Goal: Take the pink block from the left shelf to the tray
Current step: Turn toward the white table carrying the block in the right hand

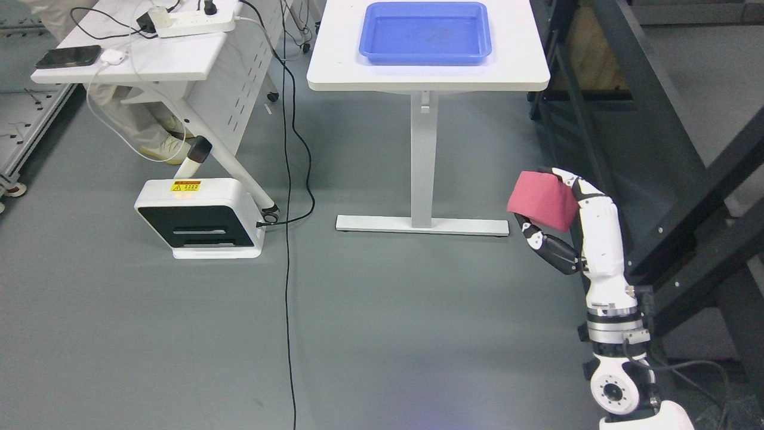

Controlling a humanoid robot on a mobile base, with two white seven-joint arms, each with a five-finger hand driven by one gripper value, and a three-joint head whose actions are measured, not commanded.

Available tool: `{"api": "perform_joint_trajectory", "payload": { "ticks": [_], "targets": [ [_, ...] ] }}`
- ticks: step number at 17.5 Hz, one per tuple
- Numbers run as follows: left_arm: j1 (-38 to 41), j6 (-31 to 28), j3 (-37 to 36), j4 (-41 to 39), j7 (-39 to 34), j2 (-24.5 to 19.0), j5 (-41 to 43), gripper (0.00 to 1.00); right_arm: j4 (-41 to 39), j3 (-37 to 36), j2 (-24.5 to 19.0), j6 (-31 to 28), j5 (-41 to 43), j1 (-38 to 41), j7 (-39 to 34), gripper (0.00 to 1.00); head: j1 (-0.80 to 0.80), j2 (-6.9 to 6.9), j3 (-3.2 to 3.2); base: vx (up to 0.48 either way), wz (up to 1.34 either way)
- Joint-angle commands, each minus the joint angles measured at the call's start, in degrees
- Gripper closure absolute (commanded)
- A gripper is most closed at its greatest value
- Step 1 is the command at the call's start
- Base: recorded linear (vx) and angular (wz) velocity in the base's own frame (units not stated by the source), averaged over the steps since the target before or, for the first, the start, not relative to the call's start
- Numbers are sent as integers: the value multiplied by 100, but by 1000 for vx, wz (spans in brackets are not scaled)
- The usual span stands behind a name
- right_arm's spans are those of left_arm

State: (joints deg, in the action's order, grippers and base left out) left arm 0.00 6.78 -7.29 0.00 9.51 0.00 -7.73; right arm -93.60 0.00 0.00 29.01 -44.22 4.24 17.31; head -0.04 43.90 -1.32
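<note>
Table (334,71): we see it white, at top centre, bearing the tray.
Tray (486,36): blue, lying flat on the table.
Right hand (582,224): we find its fingers closed around the pink block.
Pink block (540,200): held above the floor, well apart from the tray.

Far to the left of my hand, a white power strip (194,21) and a dark phone (68,57) lie on a side surface (179,60). Below it a white floor unit (200,218) sits beside a black cable (286,239). A person's shoes (164,146) show under that surface.
</note>
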Motion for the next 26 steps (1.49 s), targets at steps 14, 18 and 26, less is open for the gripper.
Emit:
{"api": "perform_joint_trajectory", "payload": {
  "ticks": [14,18,26],
  "targets": [
    [114,-1,0,-100,-1,-100,0,0,0,-115,100,131,9,-20,308,93,0,0,0,179,153],
    [114,-1,0,-100,-1,-100,0,0,0,-106,100,131,1,-20,299,93,0,0,0,246,-4],
    [114,-1,0,-100,-1,-100,0,0,0,-88,100,114,1,-37,211,93,0,0,0,243,-50]
  ]
}}
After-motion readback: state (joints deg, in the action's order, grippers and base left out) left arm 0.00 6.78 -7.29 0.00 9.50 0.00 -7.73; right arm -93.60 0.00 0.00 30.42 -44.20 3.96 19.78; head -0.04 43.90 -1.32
